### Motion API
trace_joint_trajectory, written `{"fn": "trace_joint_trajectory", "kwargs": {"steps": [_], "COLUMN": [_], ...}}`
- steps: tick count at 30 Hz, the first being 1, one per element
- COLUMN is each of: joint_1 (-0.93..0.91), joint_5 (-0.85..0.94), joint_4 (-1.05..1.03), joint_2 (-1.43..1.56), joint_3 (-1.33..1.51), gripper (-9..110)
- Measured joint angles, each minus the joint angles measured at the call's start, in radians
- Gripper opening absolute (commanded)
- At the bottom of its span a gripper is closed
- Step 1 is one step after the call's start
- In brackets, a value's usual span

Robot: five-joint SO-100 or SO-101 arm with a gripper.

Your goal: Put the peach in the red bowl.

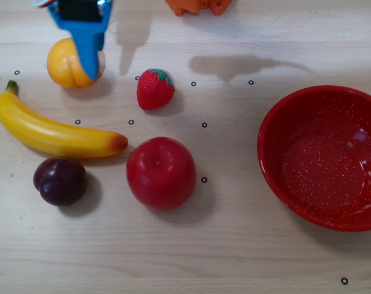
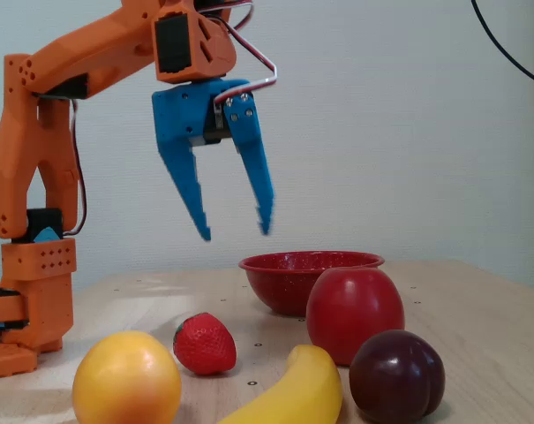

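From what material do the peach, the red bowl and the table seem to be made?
The peach looks like matte plastic or foam: even colour, smooth moulded crease. The red bowl looks like glossy enamelled metal or hard plastic, with bright reflections and fine white speckles inside; which one, I cannot tell. The table appears to be pale wood or wood-look laminate, with visible grain lines.

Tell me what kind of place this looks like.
Probably a hobby or lab bench for robot practice: a pale wooden table dotted with small ring markers, toy fruit like the peach beside a red bowl, and an orange arm with a blue claw before a plain wall.
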State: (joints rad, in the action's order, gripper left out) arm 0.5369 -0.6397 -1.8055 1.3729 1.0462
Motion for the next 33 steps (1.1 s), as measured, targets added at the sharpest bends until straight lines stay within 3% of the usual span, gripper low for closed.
{"fn": "trace_joint_trajectory", "kwargs": {"steps": [3,6,15,33], "joint_1": [0.069,0.146,0.295,0.42], "joint_5": [-0.089,-0.201,-0.485,-0.612], "joint_4": [-0.002,-0.002,-0.002,-0.002], "joint_2": [-0.051,-0.066,-0.144,-0.181], "joint_3": [-0.023,-0.023,-0.023,0.146], "gripper": [46,52,56,59]}}
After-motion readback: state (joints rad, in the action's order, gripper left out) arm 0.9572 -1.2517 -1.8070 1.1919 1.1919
